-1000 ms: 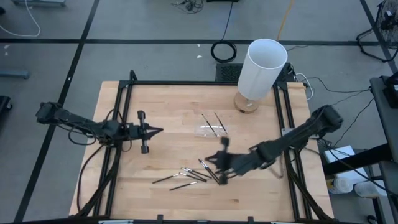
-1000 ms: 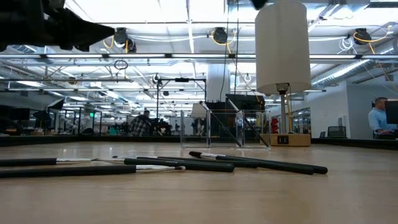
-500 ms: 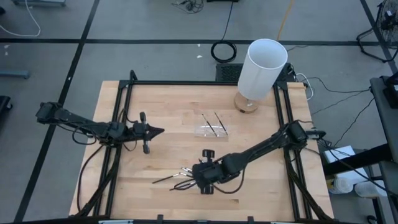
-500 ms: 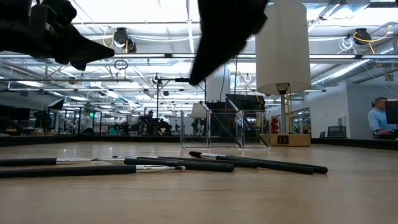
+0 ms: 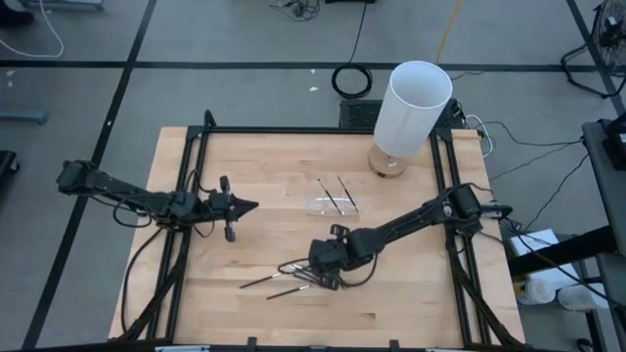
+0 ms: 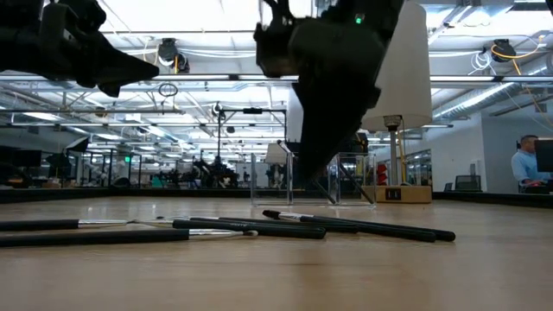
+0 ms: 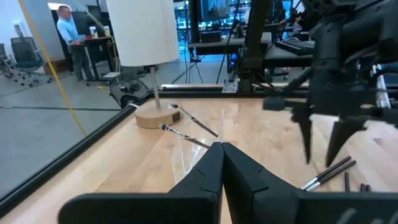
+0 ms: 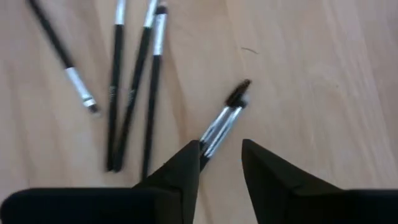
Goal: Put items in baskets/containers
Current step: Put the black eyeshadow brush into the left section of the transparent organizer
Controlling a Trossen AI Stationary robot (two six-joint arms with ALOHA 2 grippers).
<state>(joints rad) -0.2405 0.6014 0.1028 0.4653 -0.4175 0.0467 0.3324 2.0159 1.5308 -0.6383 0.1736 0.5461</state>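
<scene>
Several thin dark sticks (image 5: 293, 277) with silvery tips lie loose on the wooden table near its front edge, also seen in the right wrist view (image 8: 134, 93). My right gripper (image 8: 221, 163) hangs open just above them, fingers slanting down. Two brush-tipped sticks (image 8: 227, 115), side by side, run under the gap between the fingers. The clear tray (image 5: 331, 204) sits mid-table with two sticks (image 5: 333, 195) leaning in it. My left gripper (image 5: 252, 206) waits shut at the table's left, pointing level toward the tray.
A tall white cylinder (image 5: 411, 106) on a round wooden base stands at the table's far right corner. Black frame rails (image 5: 191, 196) run along the table's left and right sides. A person (image 6: 527, 164) sits far off in the room behind.
My right gripper has come down toward the loose sticks, moving a little toward the table's left edge, has tipped its fingers downward and has opened. My left gripper has rolled slightly on the spot. The sticks and tray have not moved.
</scene>
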